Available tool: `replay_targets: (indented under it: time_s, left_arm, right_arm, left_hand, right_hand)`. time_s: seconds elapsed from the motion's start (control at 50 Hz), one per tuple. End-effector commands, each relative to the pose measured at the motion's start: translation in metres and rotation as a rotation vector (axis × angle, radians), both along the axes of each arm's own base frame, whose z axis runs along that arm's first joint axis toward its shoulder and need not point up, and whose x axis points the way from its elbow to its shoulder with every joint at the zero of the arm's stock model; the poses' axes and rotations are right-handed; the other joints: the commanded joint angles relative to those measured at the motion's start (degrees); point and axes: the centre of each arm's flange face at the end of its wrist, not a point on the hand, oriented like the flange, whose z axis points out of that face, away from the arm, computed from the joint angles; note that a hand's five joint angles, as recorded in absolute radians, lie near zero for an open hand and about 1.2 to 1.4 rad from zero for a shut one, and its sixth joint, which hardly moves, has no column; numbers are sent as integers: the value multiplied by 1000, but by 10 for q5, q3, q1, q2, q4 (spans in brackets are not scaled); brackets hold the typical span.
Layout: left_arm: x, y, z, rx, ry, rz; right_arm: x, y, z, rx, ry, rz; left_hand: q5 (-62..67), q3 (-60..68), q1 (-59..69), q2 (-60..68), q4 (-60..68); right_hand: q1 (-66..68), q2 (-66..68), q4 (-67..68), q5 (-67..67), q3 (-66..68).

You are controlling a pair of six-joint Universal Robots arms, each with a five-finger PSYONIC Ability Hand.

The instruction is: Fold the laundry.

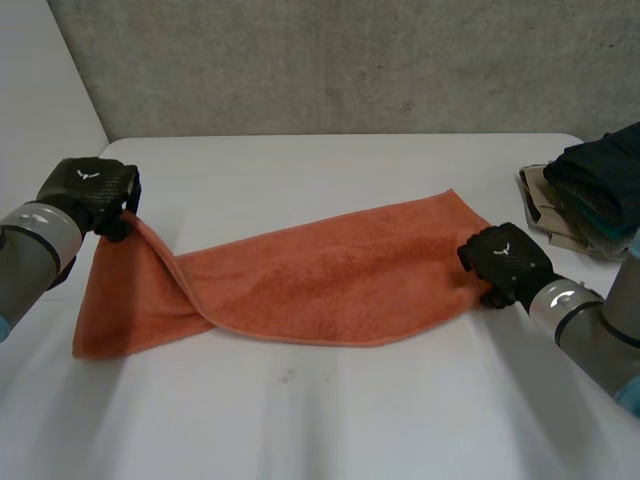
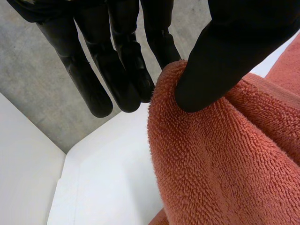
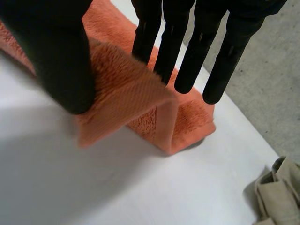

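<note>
Pinching the left end of an orange towel (image 1: 330, 280), the left hand (image 1: 90, 190) holds that end lifted above the white table (image 1: 350, 420), near its far left corner. In the left wrist view the thumb (image 2: 225, 51) presses into a bunched fold of terry and clamps it against one finger. The other fingers (image 2: 89, 79) are straight, close together and clear of the cloth. Below the hand the towel hangs in a twisted drape, and its lower left corner rests on the table toward the near edge.

Middle: from the twist onward the towel lies flat as a long band, running slantwise across the table toward the far right.

Right end: the right hand (image 1: 505, 260) sits low at the towel's near right corner. In the right wrist view the thumb (image 3: 61, 61) is on one face of the corner and the straight fingers (image 3: 187, 51), slightly spread, are on the other. The corner lies between them, not yet pinched, raised off the table and bent over into a flap. The rest of that end lies on the table beyond the fingertips.

Far right: a pile of clothes (image 1: 585, 195), dark on top and beige beneath, sits at the table's right edge, apart from the towel. Its beige garment (image 3: 279, 197) shows past the right hand's fingers. A grey wall (image 1: 350, 60) stands behind the table.
</note>
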Motion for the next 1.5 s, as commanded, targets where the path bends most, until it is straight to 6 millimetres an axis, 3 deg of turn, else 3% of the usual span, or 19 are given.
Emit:
replay_targets:
  time_s: [0.02,0.12,0.2,0.36,0.46,0.5,0.56,0.66,0.76,0.82,0.88,0.96,0.98,1.02,1.04,1.1,1.16,1.3,1.5]
  left_arm:
    - [1,1,-2,9,-1,2]
    - [6,4,2,12,-1,16]
    - [13,14,21,-15,3,23]
    - [30,52,90,-144,34,-15]
    - [33,64,110,-205,38,-64]
    - [37,62,109,-186,32,-49]
    - [47,49,88,-83,4,-3]
    - [41,27,45,74,-88,-27]
    - [35,-16,6,116,-207,-30]
    - [28,-37,1,67,-232,-33]
    - [20,-69,11,-59,-223,-27]
    - [13,-106,54,-338,-163,8]
    - [14,-116,79,-469,-117,43]
    - [17,-122,103,-604,-46,81]
    - [20,-124,127,-730,24,109]
    - [23,-122,163,-936,179,103]
    - [23,-120,166,-940,233,75]
    - [17,-122,127,-753,200,29]
    - [17,-117,28,-465,118,19]
  right_arm:
    - [9,-16,6,-31,-18,6]
    - [8,-15,23,6,-23,8]
    - [-3,-7,66,16,6,-19]
    - [-57,29,195,-56,104,-150]
    - [-64,34,226,-99,35,-174]
    - [-66,34,224,-70,29,-180]
    - [-66,26,207,11,55,-172]
    - [-53,9,166,135,166,-126]
    - [-43,-26,123,229,223,-180]
    - [-35,-43,115,212,200,-205]
    - [-24,-72,123,89,107,-235]
    - [-15,-106,164,-194,-73,-278]
    - [-13,-117,186,-326,-172,-294]
    - [-14,-123,207,-451,-267,-295]
    - [-14,-125,224,-557,-348,-289]
    - [-12,-123,248,-732,-481,-235]
    - [-11,-121,250,-784,-499,-208]
    - [5,-122,211,-600,-447,-177]
    - [30,-123,121,-308,-290,-176]
  left_hand:
    - [134,116,126,112,110]
    - [134,116,126,112,110]
    - [134,116,126,112,110]
    - [134,116,126,112,110]
    - [134,116,126,112,110]
    - [134,116,126,112,110]
    - [134,116,126,112,110]
    - [134,116,126,112,110]
    - [134,116,126,112,110]
    - [134,116,126,112,110]
    - [134,116,126,112,110]
    - [134,116,126,112,110]
    - [134,116,126,112,110]
    - [134,116,126,112,110]
    - [134,116,126,112,110]
    - [134,116,126,112,110]
    - [134,116,126,112,110]
    - [134,116,126,112,110]
    - [134,116,126,112,110]
  right_hand:
    - [310,309,311,320,311]
    - [310,309,311,320,311]
    - [310,309,311,320,311]
    - [310,309,311,320,311]
    - [310,309,311,320,311]
    - [310,309,311,320,311]
    - [310,309,311,320,311]
    - [310,309,311,320,311]
    - [310,309,311,320,311]
    - [310,309,311,320,311]
    - [310,309,311,320,311]
    - [310,309,311,320,311]
    - [310,309,311,320,311]
    - [310,309,311,320,311]
    - [310,309,311,320,311]
    - [310,309,311,320,311]
    - [310,309,311,320,311]
    - [310,309,311,320,311]
    - [310,309,311,320,311]
